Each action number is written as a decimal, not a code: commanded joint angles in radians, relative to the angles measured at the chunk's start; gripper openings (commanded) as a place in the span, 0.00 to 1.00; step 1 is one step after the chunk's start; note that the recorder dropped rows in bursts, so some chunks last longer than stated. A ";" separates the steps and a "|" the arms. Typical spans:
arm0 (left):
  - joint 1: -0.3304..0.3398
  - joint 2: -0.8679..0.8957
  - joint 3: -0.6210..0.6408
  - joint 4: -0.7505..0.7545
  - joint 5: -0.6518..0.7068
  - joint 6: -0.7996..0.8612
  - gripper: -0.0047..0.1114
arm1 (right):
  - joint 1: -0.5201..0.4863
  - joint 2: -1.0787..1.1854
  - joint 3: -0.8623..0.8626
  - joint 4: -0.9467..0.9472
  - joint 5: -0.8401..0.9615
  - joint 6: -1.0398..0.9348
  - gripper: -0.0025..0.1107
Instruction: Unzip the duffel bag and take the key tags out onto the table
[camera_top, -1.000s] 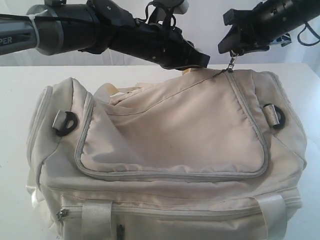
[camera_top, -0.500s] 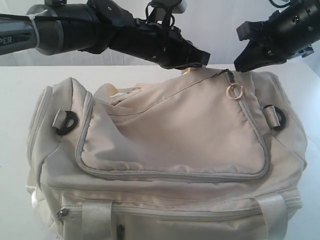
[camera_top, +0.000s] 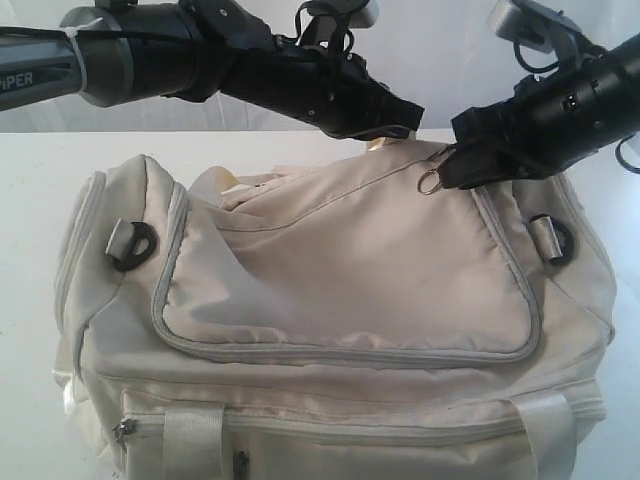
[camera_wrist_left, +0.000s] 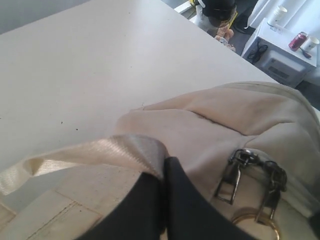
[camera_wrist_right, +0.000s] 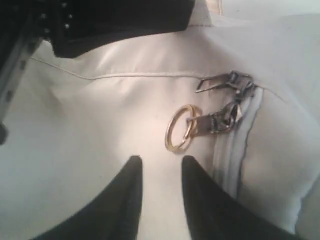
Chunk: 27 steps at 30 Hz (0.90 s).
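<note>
The cream-white fabric duffel bag (camera_top: 340, 270) lies zipped shut on the white tabletop (camera_top: 30, 180). The key tags are not in view and are presumably inside. The step in hand is the unzipping. The left tool (camera_wrist_left: 162, 167), black fingers pressed together, pinches the white webbing strap (camera_wrist_left: 100, 150) at the bag's top. The right tool (camera_wrist_right: 160, 165), spread and empty, hovers just beside the brass ring (camera_wrist_right: 179, 128) on a grey metal zipper pull (camera_wrist_right: 215, 121). Next it likely must close on that ring and draw the slider along the zipper.
</note>
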<state>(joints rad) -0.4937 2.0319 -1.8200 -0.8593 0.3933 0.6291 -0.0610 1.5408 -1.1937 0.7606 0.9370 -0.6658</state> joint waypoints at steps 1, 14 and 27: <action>-0.007 -0.019 -0.047 -0.048 0.061 -0.006 0.04 | 0.000 0.046 0.010 0.070 -0.036 0.015 0.53; -0.007 -0.019 -0.066 -0.038 0.070 -0.006 0.04 | 0.000 0.151 0.010 0.100 -0.106 0.042 0.45; -0.007 -0.019 -0.066 0.002 0.071 -0.006 0.04 | 0.000 0.144 0.010 0.016 -0.078 0.046 0.02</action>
<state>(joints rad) -0.4919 2.0378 -1.8665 -0.8124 0.4477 0.6291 -0.0589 1.6903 -1.1859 0.8315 0.8465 -0.6287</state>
